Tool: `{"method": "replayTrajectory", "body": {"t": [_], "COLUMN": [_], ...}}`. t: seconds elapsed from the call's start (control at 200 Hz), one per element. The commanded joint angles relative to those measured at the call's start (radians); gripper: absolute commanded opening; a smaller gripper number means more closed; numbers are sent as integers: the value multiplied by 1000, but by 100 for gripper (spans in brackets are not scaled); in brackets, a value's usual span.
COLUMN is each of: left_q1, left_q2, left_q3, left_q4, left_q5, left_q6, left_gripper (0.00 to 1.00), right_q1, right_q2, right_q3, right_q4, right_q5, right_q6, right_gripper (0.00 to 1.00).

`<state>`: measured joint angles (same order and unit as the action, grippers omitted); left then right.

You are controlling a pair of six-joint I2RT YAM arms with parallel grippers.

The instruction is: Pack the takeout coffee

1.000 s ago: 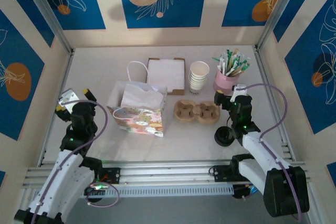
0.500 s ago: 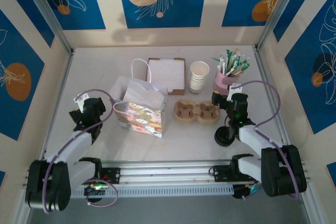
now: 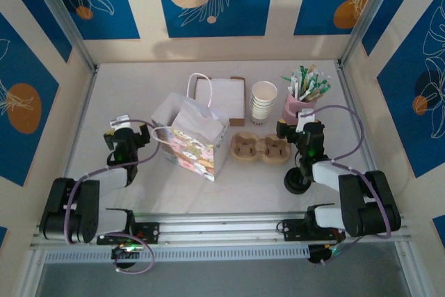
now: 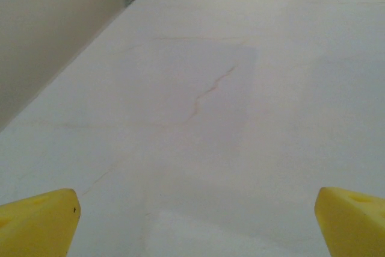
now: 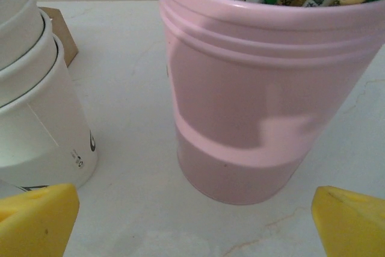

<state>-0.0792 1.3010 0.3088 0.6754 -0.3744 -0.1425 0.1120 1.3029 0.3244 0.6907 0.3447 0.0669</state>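
Left pincer (image 4: pixel 192 227) spread wide, yellow fingertips (image 4: pixel 37 219) low in corners, white table (image 4: pixel 252 46) beneath

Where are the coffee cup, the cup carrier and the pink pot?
coffee cup (image 3: pixel 296 183), top view, on its black lid.
cup carrier (image 3: pixel 261 149), top view, on the middle between its wells.
pink pot (image 5: pixel 252 100), right wrist view, on its side wall.

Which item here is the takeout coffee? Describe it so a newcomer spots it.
Start at the brown pulp carrier. Nearer the arm bases and to its right stands the takeout coffee. It is the only dark, black-lidded cup; the stacked cups are white.
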Motion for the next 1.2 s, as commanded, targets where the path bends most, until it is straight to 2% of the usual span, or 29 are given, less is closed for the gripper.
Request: {"method": "replayTrajectory", "body": {"t": [0.0,0.145,0.38,0.48,0.665,0.82,0.92,0.97,1.02,1.196], "left_q1": [14,15,24,25,24,24,23,22,22,22], "left_q2": [29,53,294,257,254,256,257,257,257,258], "left_q3": [23,8,-85,-58,36,38,38,38,39,39], "left_q4": [80,159,601,486,306,309,308,309,309,308], "left_q5": [150,177,189,183,252,252,249,247,247,246], "left_q6": [71,115,128,117,142,144,144,146,146,146], "left_gripper": [100,100,100,100,100,100,100,100,100,100], "right_q1": [5,6,12,3,-13,-43,-71,-70,-71,-74], "right_q2": [18,72,157,162,165,177,236,212,227,223], "right_q3": [5,5,35,41,51,65,56,69,61,67], "right_q4": [89,156,190,181,164,143,217,147,192,169], "right_q5": [-38,-38,-26,-38,-63,-105,-46,-48,-47,-53], "right_q6": [-24,-22,-39,-32,-18,6,68,68,63,67], "right_gripper": [99,99,99,99,100,100,100,100,100,100]}}
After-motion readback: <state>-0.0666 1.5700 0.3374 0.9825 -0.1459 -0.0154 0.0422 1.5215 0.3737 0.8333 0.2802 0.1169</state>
